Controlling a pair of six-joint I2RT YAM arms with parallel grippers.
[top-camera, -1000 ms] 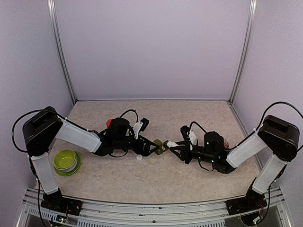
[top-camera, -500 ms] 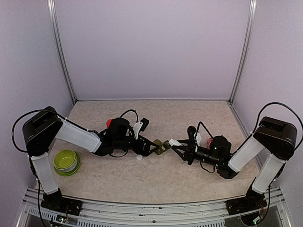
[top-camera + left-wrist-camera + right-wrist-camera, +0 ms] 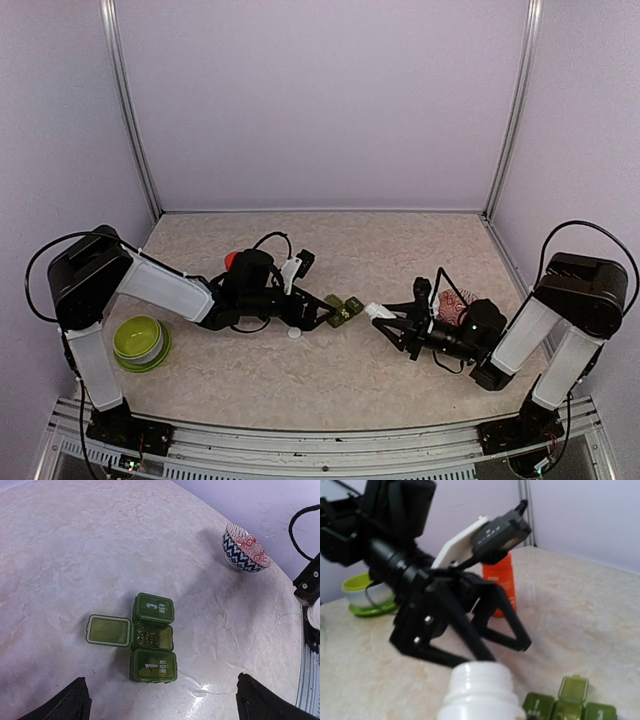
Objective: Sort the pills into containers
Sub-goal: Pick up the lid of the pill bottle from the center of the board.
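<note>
The containers are a dark green strip of three on the table; the two end lids are shut. The middle lid lies flipped open to the left, with small pills inside. My left gripper is open just short of the strip, one dark fingertip on each side. In the top view it sits just left of the strip. My right gripper is shut on an uncapped white bottle, held to the right of the strip and apart from it, neck towards it.
A red bottle stands behind the left arm. A lime-green bowl is at the near left. A white cap lies by the left gripper. A blue and red patterned bowl sits by the right arm.
My right gripper has drawn back to the right with the white bottle, away from the containers. The left arm and the strip have not moved.
</note>
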